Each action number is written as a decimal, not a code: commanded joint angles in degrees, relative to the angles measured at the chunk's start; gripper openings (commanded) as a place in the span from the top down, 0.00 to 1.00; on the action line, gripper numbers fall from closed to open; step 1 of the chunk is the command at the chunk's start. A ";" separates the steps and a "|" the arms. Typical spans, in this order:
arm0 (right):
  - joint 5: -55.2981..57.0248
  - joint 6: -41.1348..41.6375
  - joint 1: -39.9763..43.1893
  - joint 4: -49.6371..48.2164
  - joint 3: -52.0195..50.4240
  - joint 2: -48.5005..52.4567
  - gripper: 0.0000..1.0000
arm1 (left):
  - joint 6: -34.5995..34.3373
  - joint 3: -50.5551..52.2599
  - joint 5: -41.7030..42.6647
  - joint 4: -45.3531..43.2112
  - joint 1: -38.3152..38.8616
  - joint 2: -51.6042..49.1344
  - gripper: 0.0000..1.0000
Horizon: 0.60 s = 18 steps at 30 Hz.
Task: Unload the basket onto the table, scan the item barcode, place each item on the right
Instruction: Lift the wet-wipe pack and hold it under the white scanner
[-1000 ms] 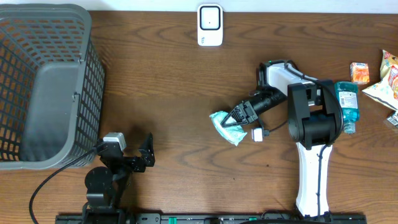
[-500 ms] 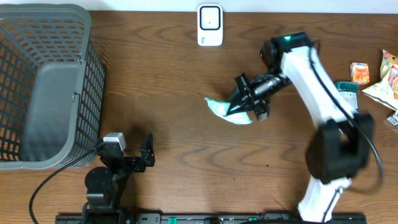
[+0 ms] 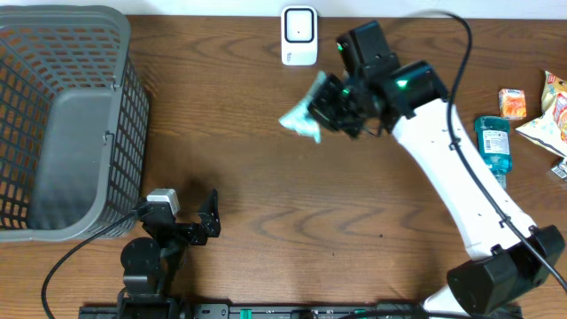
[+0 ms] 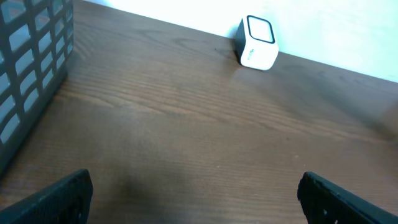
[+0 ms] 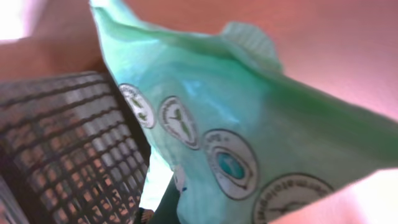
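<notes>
Your right gripper (image 3: 330,104) is clenched on the teal pouch (image 3: 299,118), held near the white scanner (image 3: 299,35) just beyond it; scanning looks not yet done.

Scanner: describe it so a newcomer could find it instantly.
Start at the grey mesh basket in the far-left corner, then follow the far edge of the table rightward. The scanner sits at that edge. It is the only small white box with a dark-outlined face.

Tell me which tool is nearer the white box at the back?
Right. The right tool, gripping a teal packet, is close beside the white box; the left tool sits far at the front.
</notes>
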<state>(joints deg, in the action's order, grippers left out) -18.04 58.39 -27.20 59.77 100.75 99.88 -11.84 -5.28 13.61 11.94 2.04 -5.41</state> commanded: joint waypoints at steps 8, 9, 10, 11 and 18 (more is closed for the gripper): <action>1.70 -18.45 0.11 -23.12 0.50 9.64 0.99 | 0.15 1.11 0.28 1.05 0.17 0.31 0.02; 0.90 -18.38 0.57 -25.64 0.50 10.99 0.99 | 0.13 1.11 0.28 1.05 0.17 0.33 0.02; 0.15 -18.08 1.11 -27.74 0.55 12.15 0.99 | 0.13 1.11 0.28 1.05 0.17 0.31 0.02; -0.83 -16.68 1.95 -29.97 0.85 13.62 0.99 | 0.13 1.11 0.28 1.05 0.17 0.31 0.02; -2.60 -8.24 6.56 -40.96 7.13 25.27 0.99 | 0.13 1.11 0.28 1.05 0.17 0.31 0.02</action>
<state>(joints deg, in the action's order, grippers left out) -18.55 45.23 -22.68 22.35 102.72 120.14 -11.84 -5.28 13.61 11.94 2.04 -5.41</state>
